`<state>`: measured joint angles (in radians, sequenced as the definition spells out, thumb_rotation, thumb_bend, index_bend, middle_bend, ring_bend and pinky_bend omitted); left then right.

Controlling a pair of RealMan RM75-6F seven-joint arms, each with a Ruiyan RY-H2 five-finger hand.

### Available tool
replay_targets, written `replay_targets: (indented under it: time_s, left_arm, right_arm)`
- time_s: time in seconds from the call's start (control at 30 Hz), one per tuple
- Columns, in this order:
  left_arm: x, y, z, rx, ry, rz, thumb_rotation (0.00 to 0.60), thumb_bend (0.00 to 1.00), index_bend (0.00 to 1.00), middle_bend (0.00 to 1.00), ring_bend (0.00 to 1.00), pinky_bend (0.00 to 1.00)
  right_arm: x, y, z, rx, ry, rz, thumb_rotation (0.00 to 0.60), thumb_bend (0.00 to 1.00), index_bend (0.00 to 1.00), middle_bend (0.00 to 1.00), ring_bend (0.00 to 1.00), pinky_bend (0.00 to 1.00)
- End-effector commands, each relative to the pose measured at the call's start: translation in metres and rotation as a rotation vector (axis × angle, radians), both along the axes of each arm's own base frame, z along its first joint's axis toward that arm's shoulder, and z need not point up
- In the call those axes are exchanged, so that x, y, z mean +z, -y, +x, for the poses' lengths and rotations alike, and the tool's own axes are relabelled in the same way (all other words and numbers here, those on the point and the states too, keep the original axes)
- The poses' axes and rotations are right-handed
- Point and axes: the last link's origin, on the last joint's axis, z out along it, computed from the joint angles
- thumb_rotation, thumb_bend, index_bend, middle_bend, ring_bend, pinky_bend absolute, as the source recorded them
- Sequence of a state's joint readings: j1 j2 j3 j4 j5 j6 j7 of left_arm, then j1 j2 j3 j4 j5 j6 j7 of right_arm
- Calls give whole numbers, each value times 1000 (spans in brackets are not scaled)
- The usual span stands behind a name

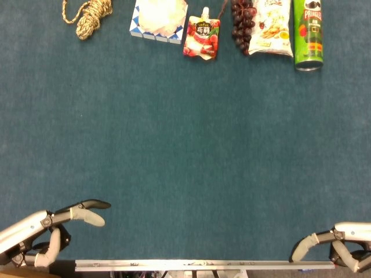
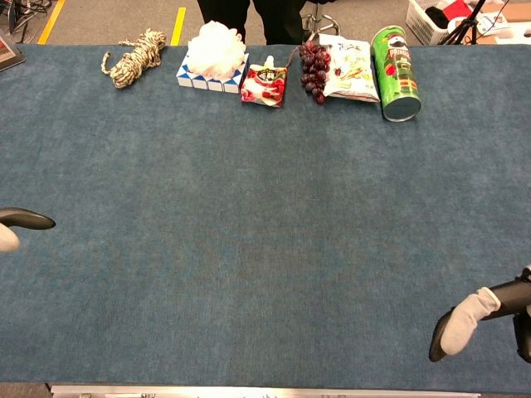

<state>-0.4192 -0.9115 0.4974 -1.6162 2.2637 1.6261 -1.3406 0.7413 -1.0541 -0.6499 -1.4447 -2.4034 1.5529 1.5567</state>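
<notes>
I have both hands well above the near edge of the blue table (image 1: pixel 185 145), holding nothing, fingers apart: left hand (image 1: pixel 43 231) near-left, right hand (image 1: pixel 336 248) near-right. Everything lies far from both, in one row along the far edge. The Pringles can (image 1: pixel 308 35), long axis near-far, sits far-right, nearer my right hand. Count: one can, one tissue box (image 1: pixel 157 20), one snack bag (image 1: pixel 271 26), one rope coil (image 1: pixel 88 16), one grape bunch (image 1: pixel 242 23), one juice pouch (image 1: pixel 202 37).
</notes>
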Motion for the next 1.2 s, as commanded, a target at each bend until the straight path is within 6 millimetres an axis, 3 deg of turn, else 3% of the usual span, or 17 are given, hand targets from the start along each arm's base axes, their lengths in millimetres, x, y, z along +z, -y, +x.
replay_targets:
  time_s: [0.03,0.4,0.83,1.2]
  left_arm:
    - [-2,-1,-2,2,-20,0,600,930,220,98,904,1000]
    - [-7,-3,-4,8,-68,12,600,930,224,98,905,1000]
    - [1,3,0,-11,-75,70,600,930,230,98,904,1000]
    - [-6,1,-3,-21,-215,207,600,932,240,94,905,1000]
  right_arm:
    - [1,-1,-1,18,7,6,600,1000,238,237,909,1000]
    - [4,3,-4,26,-10,-33,600,1000,239,237,909,1000]
    - [-3,7,-9,45,-78,-78,600,1000,240,237,909,1000]
    - [-9,5,-12,156,-265,-298,600,1000,263,252,909,1000]
